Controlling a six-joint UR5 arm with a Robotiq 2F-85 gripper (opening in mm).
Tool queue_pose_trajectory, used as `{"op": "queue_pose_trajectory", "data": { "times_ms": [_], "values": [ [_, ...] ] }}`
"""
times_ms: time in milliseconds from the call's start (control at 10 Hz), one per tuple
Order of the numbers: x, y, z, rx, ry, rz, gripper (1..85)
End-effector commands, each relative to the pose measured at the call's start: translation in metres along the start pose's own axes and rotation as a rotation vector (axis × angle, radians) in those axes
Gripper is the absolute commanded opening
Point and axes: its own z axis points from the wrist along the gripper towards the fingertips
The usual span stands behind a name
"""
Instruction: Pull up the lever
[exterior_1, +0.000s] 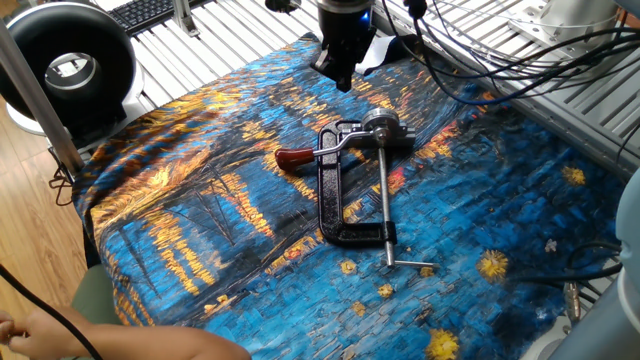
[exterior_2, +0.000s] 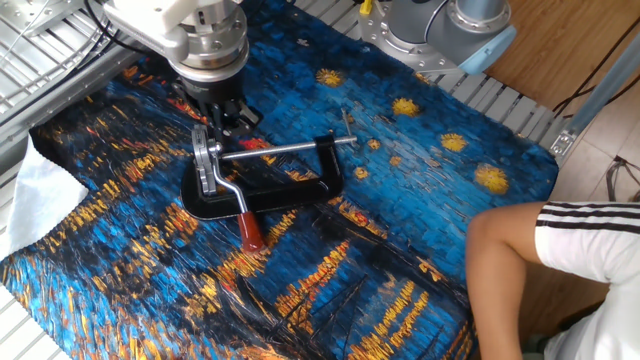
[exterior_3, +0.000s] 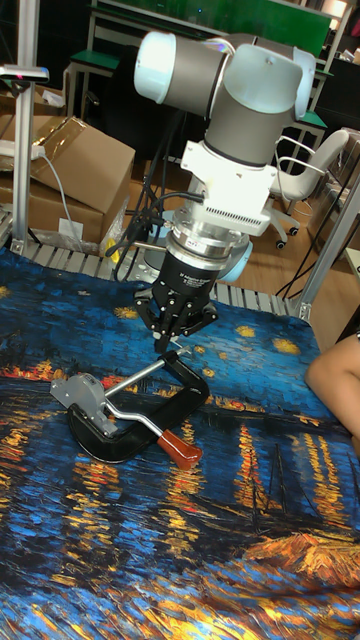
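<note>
We see our arm (exterior_3: 235, 95) built of pale blue-grey rounded joints and a grey elbow housing, ending in a white ribbed flange over a silver wrist ring. Below it sits our black claw (exterior_3: 173, 338), with dark cables (exterior_3: 150, 225) trailing beside the wrist.

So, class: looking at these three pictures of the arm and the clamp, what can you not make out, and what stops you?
- Pincer tips: black against dark cloth in the other fixed view.
- Whether the pincer touches the clamp or hangs above it: unclear in the tall fixed view.
- How the lever joins its hub: too small in one view.
- Seated person: cut off by the edge of the other fixed view.
</note>
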Motion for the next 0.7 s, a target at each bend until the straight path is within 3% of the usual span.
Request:
{"op": "queue_pose_trajectory", "data": {
  "times_ms": [0,600],
  "values": [
    [-0.0023,0.0045,-0.0005,-0.017,-0.008,-0.043,1.0],
    [-0.0031,0.0080,0.0024,-0.039,-0.026,-0.069,1.0]
  ]
}}
